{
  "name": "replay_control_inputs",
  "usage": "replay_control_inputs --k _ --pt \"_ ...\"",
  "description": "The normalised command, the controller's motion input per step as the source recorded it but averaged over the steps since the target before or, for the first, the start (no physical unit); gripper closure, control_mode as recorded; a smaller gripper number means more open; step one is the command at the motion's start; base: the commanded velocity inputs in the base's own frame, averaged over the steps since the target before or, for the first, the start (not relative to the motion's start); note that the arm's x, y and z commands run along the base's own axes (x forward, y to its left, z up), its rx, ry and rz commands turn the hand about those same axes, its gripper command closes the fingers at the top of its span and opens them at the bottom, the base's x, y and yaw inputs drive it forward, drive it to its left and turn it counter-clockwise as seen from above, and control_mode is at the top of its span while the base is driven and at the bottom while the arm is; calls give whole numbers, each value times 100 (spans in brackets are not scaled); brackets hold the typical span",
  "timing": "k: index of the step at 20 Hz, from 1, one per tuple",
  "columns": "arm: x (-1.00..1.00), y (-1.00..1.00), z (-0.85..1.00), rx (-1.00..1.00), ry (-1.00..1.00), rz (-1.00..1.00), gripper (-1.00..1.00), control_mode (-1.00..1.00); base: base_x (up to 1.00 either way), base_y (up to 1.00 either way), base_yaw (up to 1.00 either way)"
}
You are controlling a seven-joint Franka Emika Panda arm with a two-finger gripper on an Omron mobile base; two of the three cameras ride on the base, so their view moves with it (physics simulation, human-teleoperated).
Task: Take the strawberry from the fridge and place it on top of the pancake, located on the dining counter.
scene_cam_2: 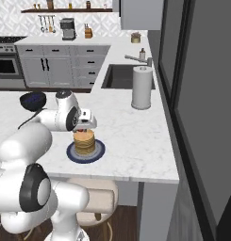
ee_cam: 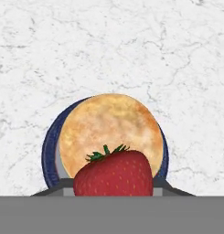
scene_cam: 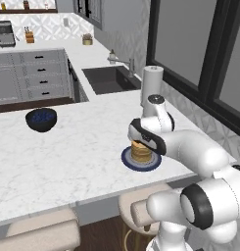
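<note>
Spanning the foreground of both base views, the dining counter (scene_cam: pixel 67 157) carries everything that matters to the step in hand, which is judged to be the release of the strawberry (ee_cam: pixel 114 173) onto the pancake (ee_cam: pixel 109 130). Above that stack the gripper (scene_cam_2: pixel 85 126) is held, with the berry clamped between its fingers; a speck of red is seen at the hand in the right base view, and in the hand view the fruit is seen pinched low, green cap towards the stack. The pancake is seen from straight above in the hand view, though the berry sits over its near edge rather than its middle, so a small shift towards the centre would be advised before the jaws are parted. A low release is called for, since a rounded berry dropped from height could roll off the flat top onto the dark blue plate (ee_cam: pixel 49 146) or the marble. The paper towel roll (scene_cam_2: pixel 142 88) stands well apart and poses no obstacle. Among the containers, the sink basin (scene_cam: pixel 109 79) is seen dark and apparently bare, the plate is occupied by the pancake stack alone, and the dark bowl (scene_cam: pixel 41 119) is filled with blueberries (scene_cam: pixel 41 115).
</note>
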Motion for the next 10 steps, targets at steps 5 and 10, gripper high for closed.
replay_control_inputs --k 5,10 --pt "32 0 -17 0 0 4 100 -100 0 0 0" --pt "3 -9 -18 0 5 1 100 -100 0 0 0"
